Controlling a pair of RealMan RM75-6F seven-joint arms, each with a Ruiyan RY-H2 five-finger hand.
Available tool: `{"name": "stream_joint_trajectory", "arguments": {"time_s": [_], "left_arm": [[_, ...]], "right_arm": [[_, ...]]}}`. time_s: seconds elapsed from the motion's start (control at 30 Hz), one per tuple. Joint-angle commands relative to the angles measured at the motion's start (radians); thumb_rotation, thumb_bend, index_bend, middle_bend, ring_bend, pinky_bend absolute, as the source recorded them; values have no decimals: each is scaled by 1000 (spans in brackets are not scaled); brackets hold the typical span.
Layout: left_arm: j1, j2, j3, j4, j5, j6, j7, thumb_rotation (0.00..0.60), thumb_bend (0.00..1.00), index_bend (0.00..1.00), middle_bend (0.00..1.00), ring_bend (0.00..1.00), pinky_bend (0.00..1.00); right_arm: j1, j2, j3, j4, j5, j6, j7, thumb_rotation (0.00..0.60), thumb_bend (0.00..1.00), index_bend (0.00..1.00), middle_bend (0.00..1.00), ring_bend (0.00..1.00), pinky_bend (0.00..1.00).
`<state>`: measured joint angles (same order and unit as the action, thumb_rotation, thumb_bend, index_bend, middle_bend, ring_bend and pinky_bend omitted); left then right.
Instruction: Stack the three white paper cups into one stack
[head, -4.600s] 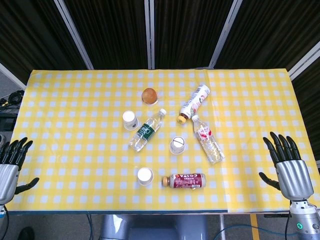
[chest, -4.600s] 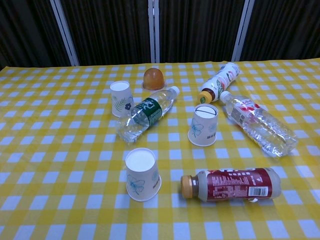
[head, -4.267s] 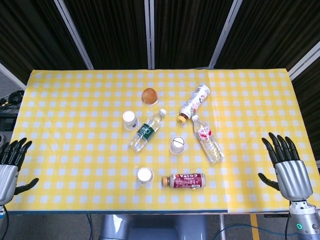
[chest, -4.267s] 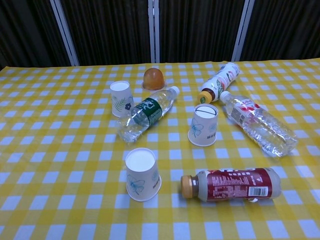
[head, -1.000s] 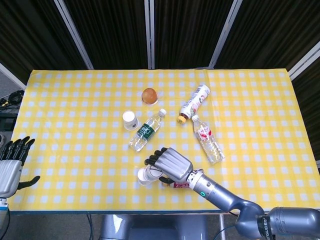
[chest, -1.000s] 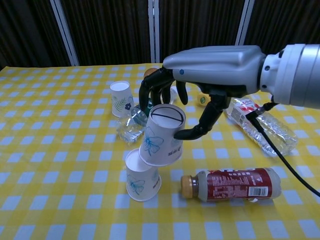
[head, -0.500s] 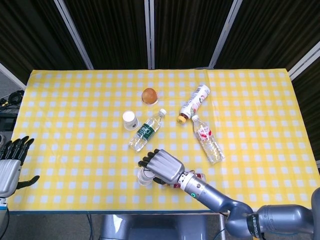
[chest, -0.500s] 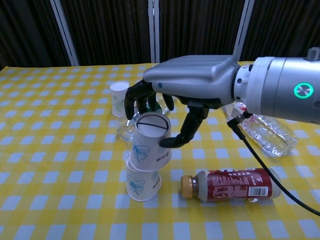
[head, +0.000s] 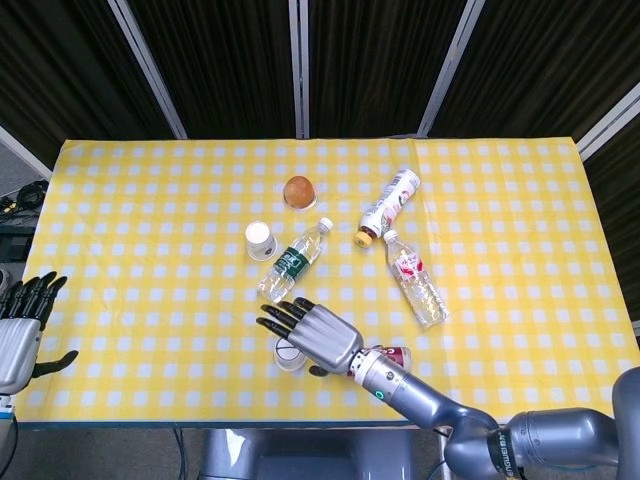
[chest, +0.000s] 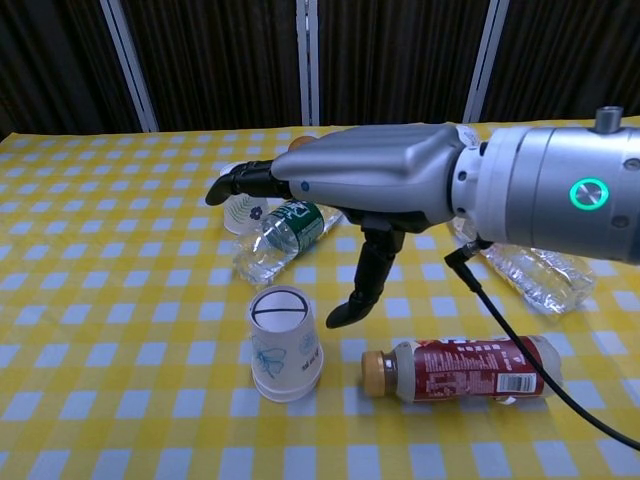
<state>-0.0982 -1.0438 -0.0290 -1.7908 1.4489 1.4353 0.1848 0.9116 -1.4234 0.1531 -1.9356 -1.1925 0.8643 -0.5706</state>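
Observation:
Two white paper cups (chest: 284, 345) stand nested, upside down, near the table's front edge; in the head view this stack (head: 289, 356) is partly hidden under my right hand. My right hand (chest: 360, 190) hovers just above and beside the stack with fingers spread, holding nothing; it is also seen from above (head: 315, 335). The third white cup (head: 260, 240) stands alone, upside down, further back and to the left, and in the chest view it (chest: 240, 212) peeks out behind my fingertips. My left hand (head: 20, 330) is open and empty at the table's left front corner.
A green-label bottle (head: 293, 260) lies between the lone cup and the stack. A red-label bottle (chest: 465, 367) lies just right of the stack. A clear bottle (head: 415, 278), a white-and-red bottle (head: 390, 207) and an orange dome (head: 298, 191) lie further back.
My right hand lowered the cup it held over the near cup, let it go and spread its fingers. The left hand has not moved.

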Motion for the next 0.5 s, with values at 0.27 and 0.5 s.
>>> {"name": "stream_joint_trajectory", "arguments": {"time_s": [0.27, 0.5], "left_arm": [[-1, 1, -3, 7, -6, 0, -14, 600, 0, 0, 0, 0, 0], [-13, -7, -12, 14, -12, -10, -2, 600, 0, 0, 0, 0, 0]], "right_arm": [[-115, 138, -71, -10, -162, 195, -8, 600, 0, 0, 9, 38, 20], [-316, 223, -180, 175, -422, 489, 245, 600, 0, 0, 0, 0, 0]]}}
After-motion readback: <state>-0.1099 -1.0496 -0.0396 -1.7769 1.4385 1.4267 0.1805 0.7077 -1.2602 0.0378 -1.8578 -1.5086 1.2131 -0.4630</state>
